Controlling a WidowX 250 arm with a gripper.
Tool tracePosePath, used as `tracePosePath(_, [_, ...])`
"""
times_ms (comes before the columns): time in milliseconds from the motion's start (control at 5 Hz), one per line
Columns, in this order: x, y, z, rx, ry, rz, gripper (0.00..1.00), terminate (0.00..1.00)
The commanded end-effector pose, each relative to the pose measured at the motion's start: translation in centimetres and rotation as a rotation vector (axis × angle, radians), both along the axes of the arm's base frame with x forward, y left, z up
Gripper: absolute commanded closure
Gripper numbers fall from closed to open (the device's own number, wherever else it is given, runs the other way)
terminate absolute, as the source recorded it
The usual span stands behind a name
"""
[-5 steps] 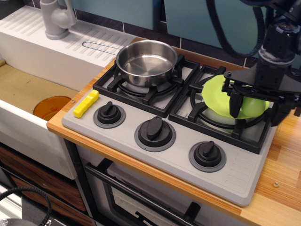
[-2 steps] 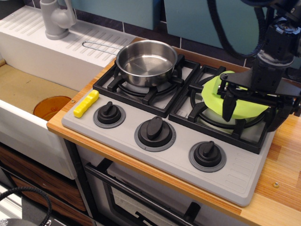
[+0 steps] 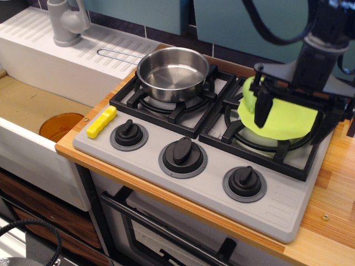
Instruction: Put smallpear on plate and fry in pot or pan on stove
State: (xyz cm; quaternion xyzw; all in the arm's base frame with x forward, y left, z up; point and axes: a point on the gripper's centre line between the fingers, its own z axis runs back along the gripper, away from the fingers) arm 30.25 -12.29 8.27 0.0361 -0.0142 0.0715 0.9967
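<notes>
Stove (image 3: 211, 166) taken as landmark throughout. On its right burner grate: plate (image 3: 283, 119), lying flat or nearly so, right where the arm can work above it. On the plate's far-left edge, a pale green bulge partly behind the black finger, probably the smallpear (image 3: 249, 88); too hidden to say how it sits or whether it is gripped.

Above that same right burner: end effector (image 3: 291, 111), fingers spread wide, one dark finger hanging over the plate's left part, the other over its right edge. Nothing plainly pinched between them; spread that wide, more likely released or merely straddling than clamped. Cannot tell whether the left finger touches the pear.

On the left burner: pot (image 3: 173, 73), upright, shiny, nothing inside, mouth open and ready to receive. At the front-left corner of the stove, just beside the leftmost knob: fry (image 3: 101, 122), lying flat on the grey surface, untouched and well apart from the arm.

Judged from this layout: pear half of the job near done or done, fry half not yet begun. Next call likely a lift clear of the plate, then a long reach across to the front-left corner.

Risk: nudging the plate off the grate on the way up.
</notes>
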Motion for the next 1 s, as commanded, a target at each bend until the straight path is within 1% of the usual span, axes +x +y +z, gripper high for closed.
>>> tracePosePath(0, [0.8, -0.1, 2.3, -0.025, -0.064, -0.003, 0.00, 0.00])
tracePosePath(400, [0.8, -0.1, 2.3, -0.025, -0.064, -0.003, 0.00, 0.00])
tracePosePath(600, [-0.7, 1.4, 3.4, 0.016, -0.049, 0.004, 0.00, 0.00])
tracePosePath(800, [-0.9, 4.6, 5.5, 0.054, -0.058, -0.003, 0.00, 0.00])
